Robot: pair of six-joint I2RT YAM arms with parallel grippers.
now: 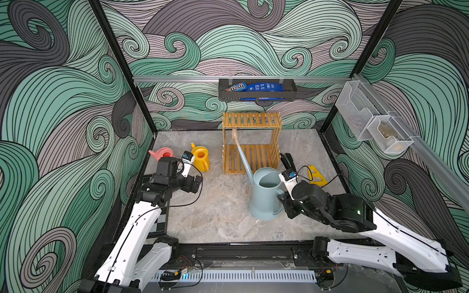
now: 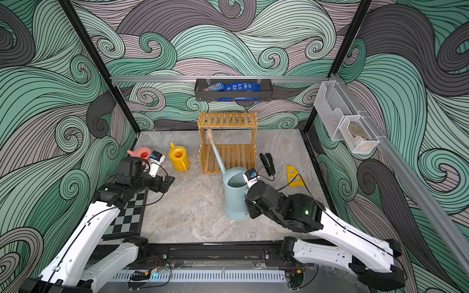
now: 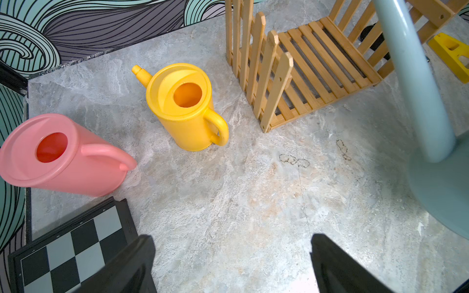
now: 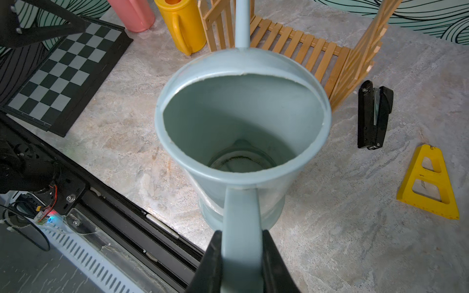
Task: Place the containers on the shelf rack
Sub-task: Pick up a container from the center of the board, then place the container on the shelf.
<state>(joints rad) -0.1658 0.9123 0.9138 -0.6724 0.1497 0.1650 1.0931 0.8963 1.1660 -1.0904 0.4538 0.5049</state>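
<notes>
— While the right gripper [image 4: 241,256] pinches the handle [image 4: 241,210] of the pale blue watering can [image 4: 228,109], which step is in hand?

— Step one of three, by my reading: transfer of the blue can. It stands upright on the surface [image 1: 215,210], roughly midway between the near and far edges, just in front of the shelf rack [image 1: 275,149] at the far edge. Whether its base has cleared the surface cannot be told. Its spout [image 1: 242,154] reaches over the lower tier [image 1: 258,157].

— And the left gripper [image 3: 232,263]?

— Jaws spread wide, holding nothing, toward the left edge. The pink can [image 3: 63,157] and yellow can [image 3: 182,111] stand near it on the surface, not yet shelved.

— Next move?

— Probably a lift with the body kept upright. Mind the long spout, which could catch the upper tier [image 1: 251,119]. That tier looks the likelier seat for so tall a can.
</notes>
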